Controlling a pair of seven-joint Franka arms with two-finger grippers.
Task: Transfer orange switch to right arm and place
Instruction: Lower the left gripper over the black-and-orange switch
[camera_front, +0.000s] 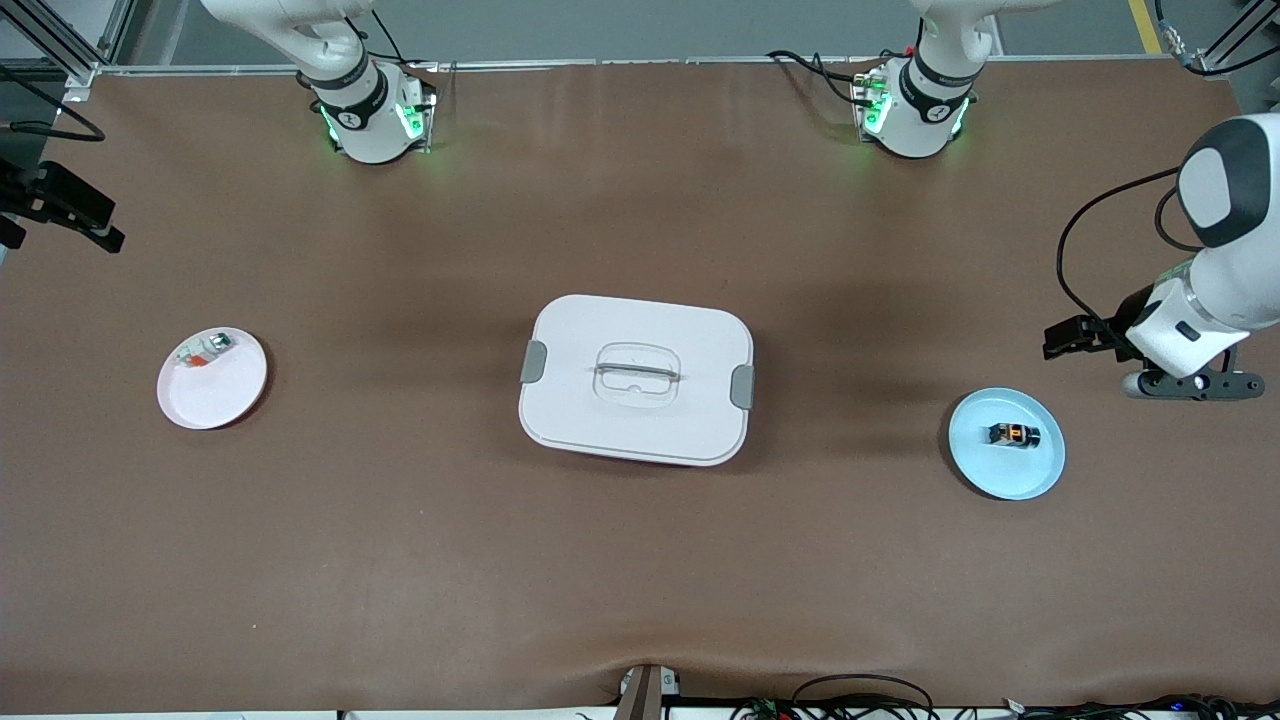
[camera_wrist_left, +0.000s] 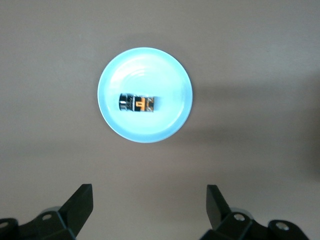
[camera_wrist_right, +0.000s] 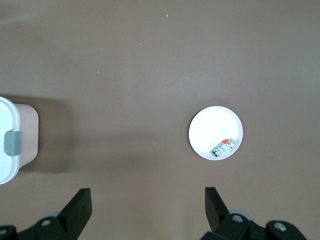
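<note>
The orange switch (camera_front: 1014, 435), a tiny black box with an orange face and a silvery end, lies on a light blue plate (camera_front: 1005, 482) toward the left arm's end of the table. In the left wrist view the switch (camera_wrist_left: 138, 103) lies in the middle of the plate (camera_wrist_left: 145, 65). My left gripper (camera_front: 1190, 385) hangs over the bare table beside that plate. It is open and empty (camera_wrist_left: 149, 189). My right gripper (camera_wrist_right: 147, 191) is open and empty, high over the table. I can make it out at the left edge of the front view.
A white lidded box (camera_front: 635, 432) with grey clasps stands mid-table, and its edge shows in the right wrist view (camera_wrist_right: 6, 120). A white plate (camera_front: 215, 398) toward the right arm's end holds a small white-and-orange piece with a green tip (camera_front: 205, 350), also in the right wrist view (camera_wrist_right: 223, 148).
</note>
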